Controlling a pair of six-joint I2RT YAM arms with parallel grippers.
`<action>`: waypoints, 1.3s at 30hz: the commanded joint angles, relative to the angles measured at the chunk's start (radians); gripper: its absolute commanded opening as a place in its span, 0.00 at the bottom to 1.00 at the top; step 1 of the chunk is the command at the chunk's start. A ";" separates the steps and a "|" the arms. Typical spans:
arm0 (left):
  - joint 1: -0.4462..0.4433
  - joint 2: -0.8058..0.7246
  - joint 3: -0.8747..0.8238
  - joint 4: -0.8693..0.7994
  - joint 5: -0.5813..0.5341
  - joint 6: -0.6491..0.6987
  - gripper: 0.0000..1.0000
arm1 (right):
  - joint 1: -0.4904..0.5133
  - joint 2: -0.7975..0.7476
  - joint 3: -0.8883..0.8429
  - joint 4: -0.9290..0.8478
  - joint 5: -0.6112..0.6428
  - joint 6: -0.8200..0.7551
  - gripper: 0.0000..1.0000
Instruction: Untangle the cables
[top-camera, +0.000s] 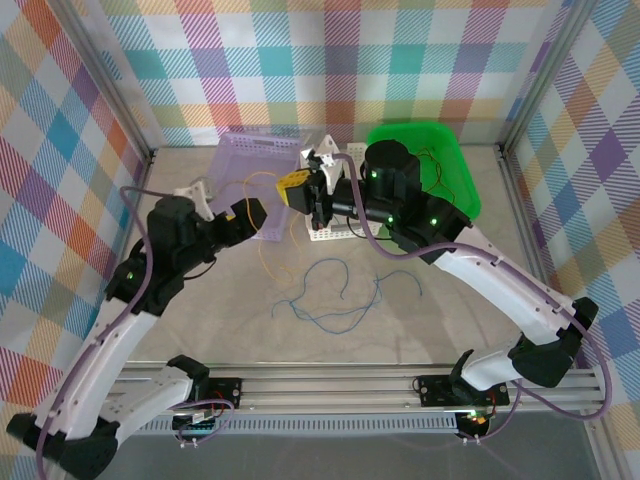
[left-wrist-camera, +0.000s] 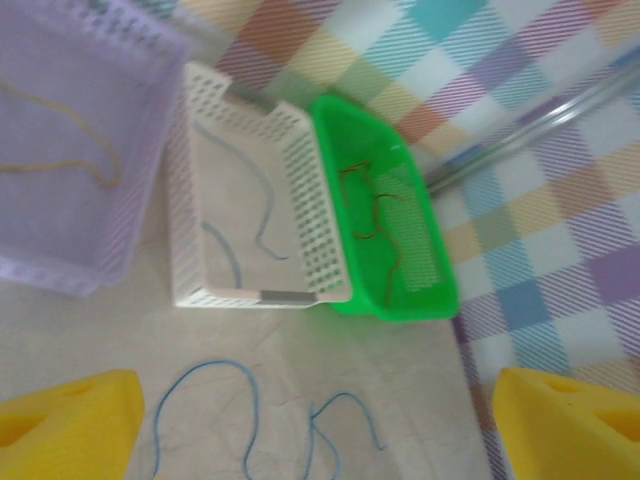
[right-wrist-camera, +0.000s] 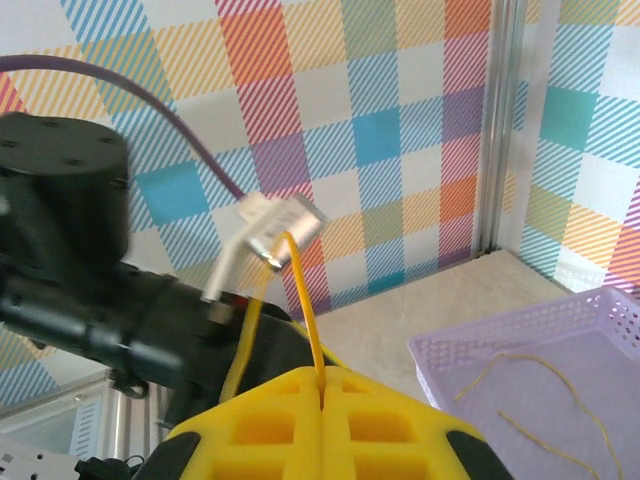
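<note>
Blue cables (top-camera: 335, 295): loose curls on the table (top-camera: 450, 300), near centre.
Left claw (left-wrist-camera: 320, 425): released, fingers wide, by the purple basket (top-camera: 240, 150).
Right claw (right-wrist-camera: 325, 385): clenched on a yellow cable (right-wrist-camera: 305, 300), by the white basket (top-camera: 325, 237).
Green basket (top-camera: 470, 190): far right, holds brown cables (left-wrist-camera: 375, 215).

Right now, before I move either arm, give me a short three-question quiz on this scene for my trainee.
1. Multiple choice: which basket has blue cables lying in it? A) purple B) white C) green
2. True or false: the right gripper is shut on a yellow cable.
3. Fill in: the loose cables lying on the table are ___ in colour.

Key: 1 is B, the white basket. 2 is true. 3 is blue.
</note>
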 joint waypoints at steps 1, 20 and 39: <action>-0.008 -0.061 -0.028 0.095 0.071 0.047 0.92 | -0.014 0.003 0.009 0.008 -0.006 0.002 0.00; -0.007 -0.318 -0.103 -0.356 -0.259 0.212 1.00 | -0.093 0.284 0.415 -0.094 -0.041 0.067 0.00; -0.007 -0.643 -0.177 -0.493 -0.383 0.249 1.00 | -0.205 0.829 1.065 -0.161 -0.098 0.232 0.00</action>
